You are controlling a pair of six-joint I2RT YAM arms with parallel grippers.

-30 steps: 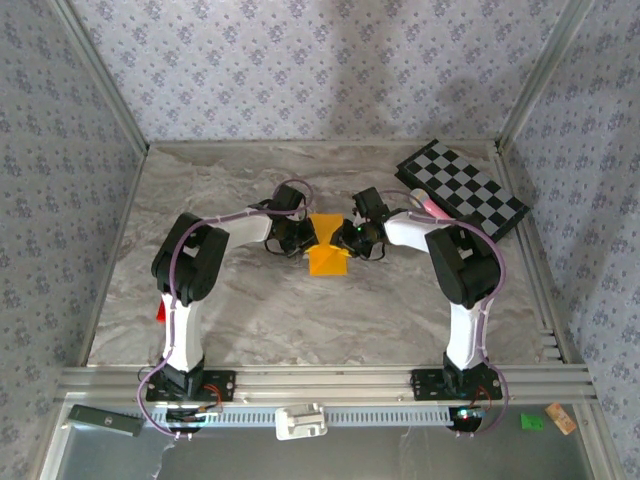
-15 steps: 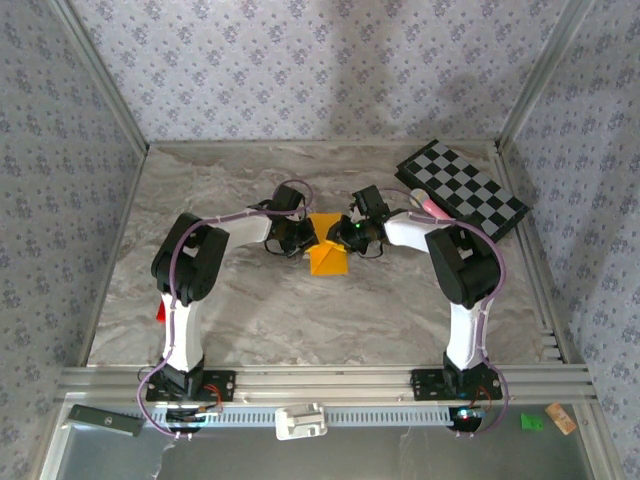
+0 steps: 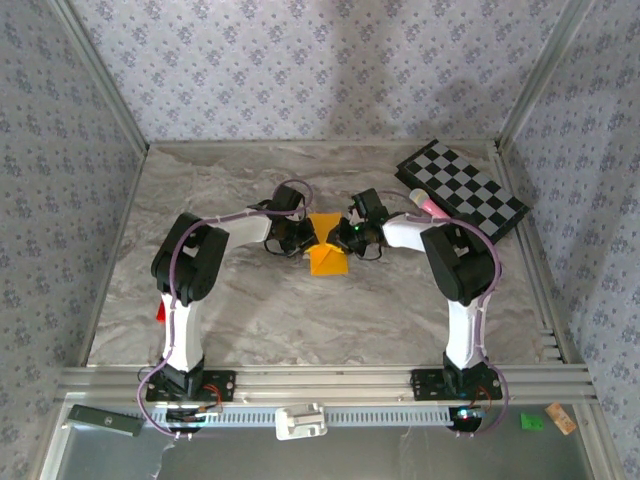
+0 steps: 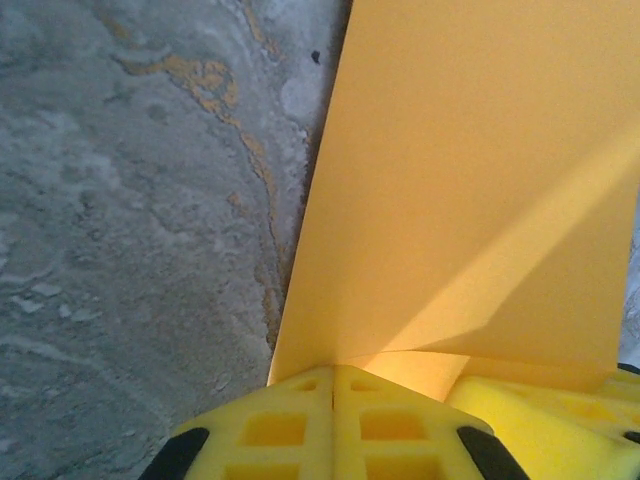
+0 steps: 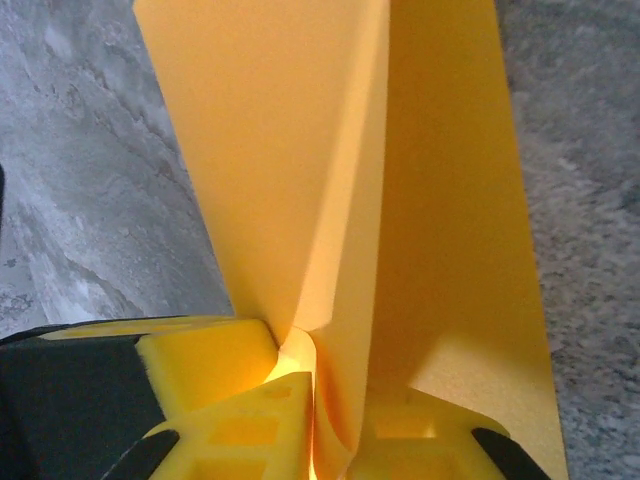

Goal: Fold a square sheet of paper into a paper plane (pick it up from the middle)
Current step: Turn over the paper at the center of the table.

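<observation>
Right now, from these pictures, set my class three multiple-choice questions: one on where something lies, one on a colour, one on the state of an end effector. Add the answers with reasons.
1. Where on the table does the checkered board lie? A near left corner; B far right corner; C middle.
2. What colour is the sheet of paper? A white; B blue; C orange-yellow.
3. The left end effector is: A wide open; B shut on the sheet of paper; C gripping the checkered board.

Answers:
1 B: it sits at the back right in the top view.
2 C: both wrist views show that tone.
3 B: its yellow pads meet at the paper's edge.
</observation>
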